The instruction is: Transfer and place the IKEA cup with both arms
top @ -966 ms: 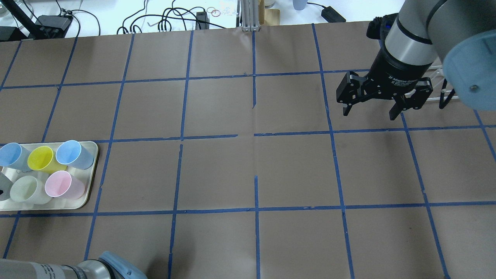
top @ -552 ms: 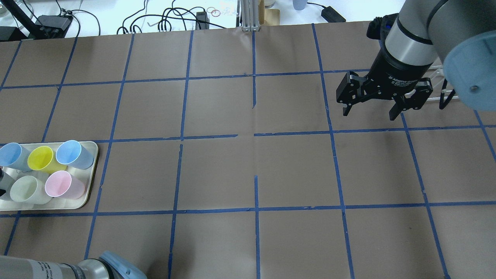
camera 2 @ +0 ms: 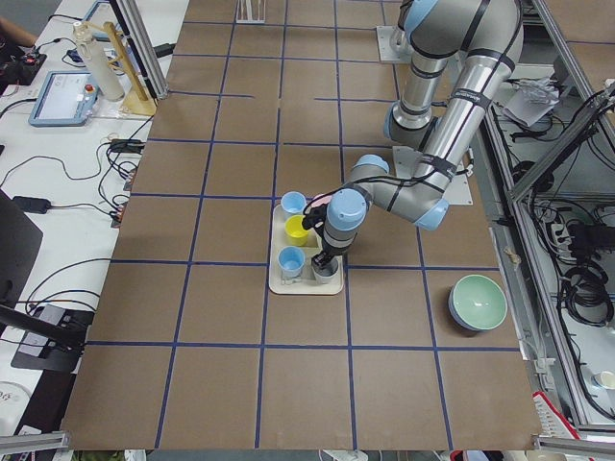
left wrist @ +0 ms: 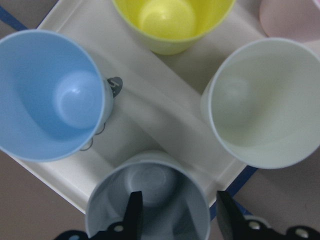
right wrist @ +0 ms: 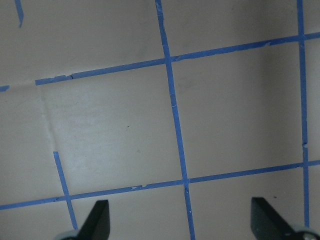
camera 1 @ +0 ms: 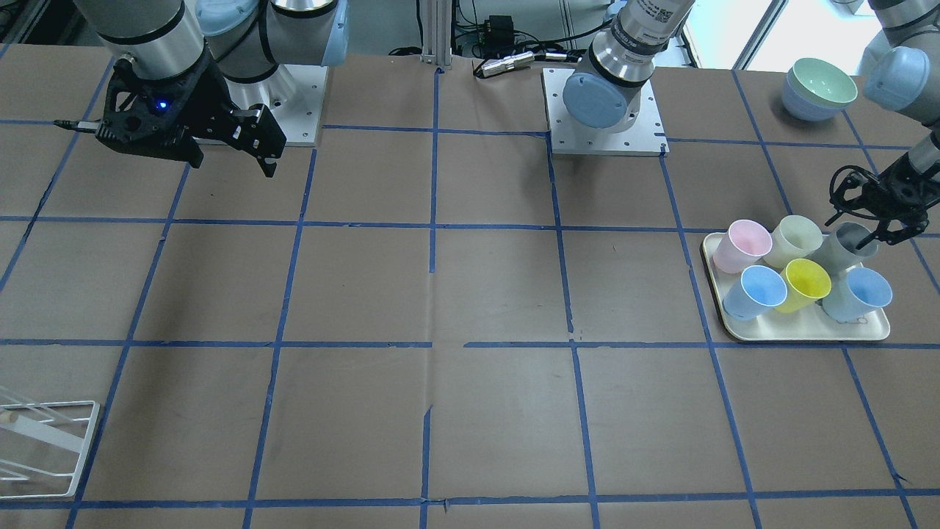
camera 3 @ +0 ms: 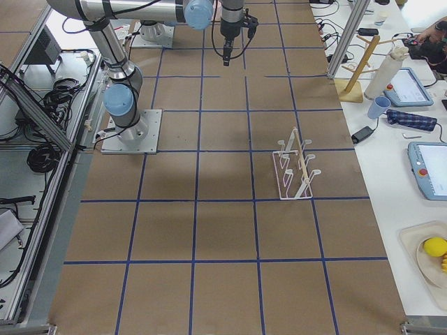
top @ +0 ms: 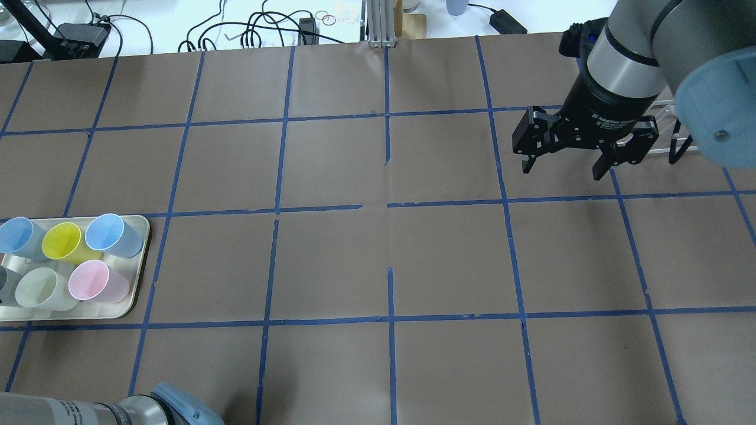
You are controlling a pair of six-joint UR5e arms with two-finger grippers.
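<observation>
The pale grey IKEA cup (left wrist: 150,200) stands upright at a corner of the cream tray (left wrist: 165,125). It also shows in the front view (camera 1: 844,248) and at the overhead view's left edge (top: 3,282). My left gripper (left wrist: 180,215) is open and low over the cup. One finger (left wrist: 134,210) is inside the cup and the other (left wrist: 227,215) is outside its rim, neither pressing the wall. In the front view the left gripper (camera 1: 874,209) hangs just above the cup. My right gripper (top: 561,168) is open and empty, high over bare table on the far right.
Two blue cups (camera 1: 762,290), a yellow (camera 1: 804,283), a pink (camera 1: 742,246) and a pale green cup (camera 1: 793,239) crowd the tray round the grey one. Stacked bowls (camera 1: 819,88) sit near the left arm's base. A white wire rack (camera 3: 297,167) stands on the right arm's side.
The right gripper has hardly moved. At the overhead view's left edge, about as much of the grey cup shows and the dark fingertip beside it is gone.
</observation>
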